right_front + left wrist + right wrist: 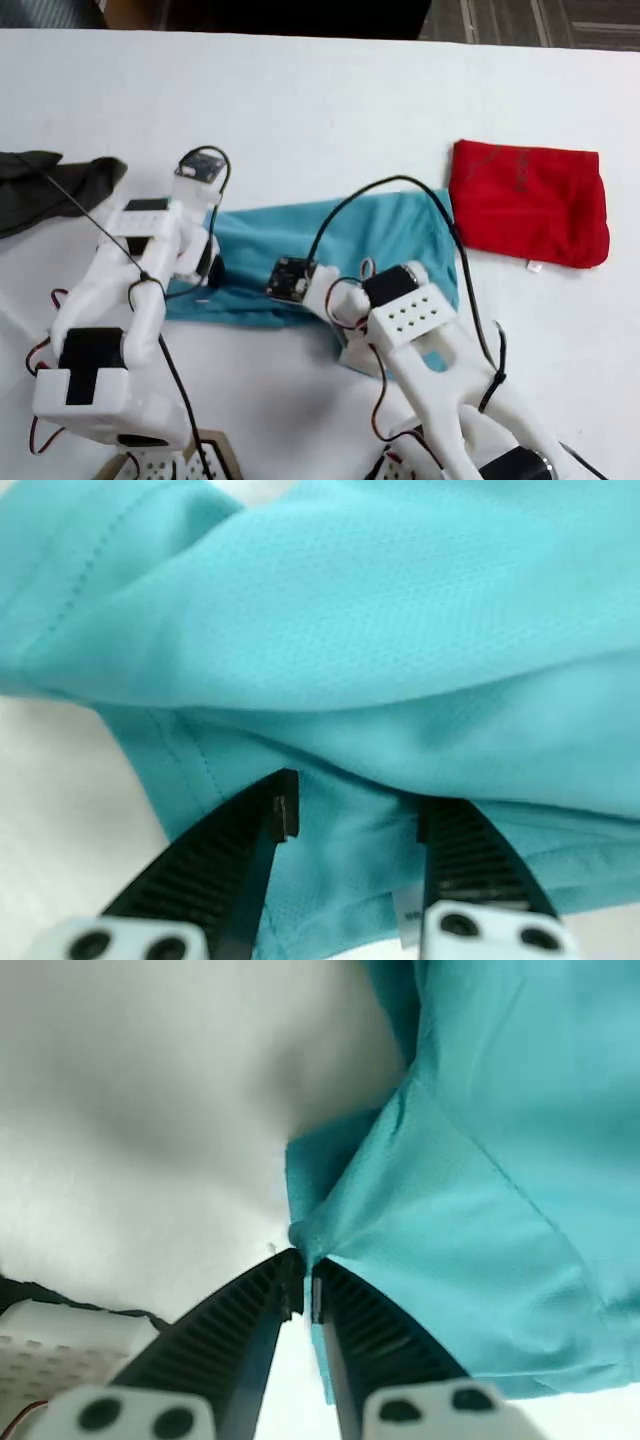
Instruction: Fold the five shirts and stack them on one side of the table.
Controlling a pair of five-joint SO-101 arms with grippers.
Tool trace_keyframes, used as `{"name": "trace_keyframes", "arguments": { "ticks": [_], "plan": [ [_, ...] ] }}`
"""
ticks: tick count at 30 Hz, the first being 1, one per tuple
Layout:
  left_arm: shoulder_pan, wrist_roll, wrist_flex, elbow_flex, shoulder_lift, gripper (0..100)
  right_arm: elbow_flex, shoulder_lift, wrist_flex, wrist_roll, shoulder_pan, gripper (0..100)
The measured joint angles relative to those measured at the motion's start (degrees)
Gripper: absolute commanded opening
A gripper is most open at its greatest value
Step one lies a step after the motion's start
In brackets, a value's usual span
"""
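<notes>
Nearest you, at the bottom of the high view, your two arms are rising from the lower left and lower right corners and leaning in toward the middle of the frame. Your right claw (303, 1285) is clenching on a bunched edge of the teal shirt (480, 1160), its two black fingers pressing together with a fold of cloth pinched at the tips. Your left claw (355, 815) is standing released, jaws spread apart over the same shirt, with teal cloth lying between and beneath them; you cannot tell whether the tips are touching the fabric.

In the high view the teal shirt (380, 235) is lying across the centre of the counter (300, 90), rumpled and partly doubled over, stretching from one arm to the other. Just beyond its upper right corner, at the right of the frame, a red shirt (530, 200) is lying folded into a flat rectangle, touching or almost touching the teal one. At the left edge, well apart from the red one, a dark grey shirt (50, 185) is lying crumpled, with a black cable (70, 205) crossing it.
</notes>
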State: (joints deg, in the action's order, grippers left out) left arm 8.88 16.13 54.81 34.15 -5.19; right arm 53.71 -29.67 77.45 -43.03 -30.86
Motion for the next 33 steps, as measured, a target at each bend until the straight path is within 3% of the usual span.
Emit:
{"name": "trace_keyframes", "arguments": {
  "ticks": [2, 9, 21, 33],
  "plan": [
    [0.0, 0.0, 0.0, 0.0, 0.0, 21, 1.32, 0.0, 0.26, 0.88, -0.7, 13.9],
    [0.0, 0.0, 0.0, 0.0, -0.18, 21, 2.99, -0.09, -0.7, 0.88, -6.33, 14.4],
    [-0.18, 0.0, 0.0, 0.0, -0.18, 21, 7.47, 8.7, -14.07, 1.05, -2.46, 14.5],
    [-0.18, 0.0, 0.0, 0.0, -0.18, 21, 7.03, 12.22, -15.56, 1.05, -2.99, 14.2]
  ]
}}
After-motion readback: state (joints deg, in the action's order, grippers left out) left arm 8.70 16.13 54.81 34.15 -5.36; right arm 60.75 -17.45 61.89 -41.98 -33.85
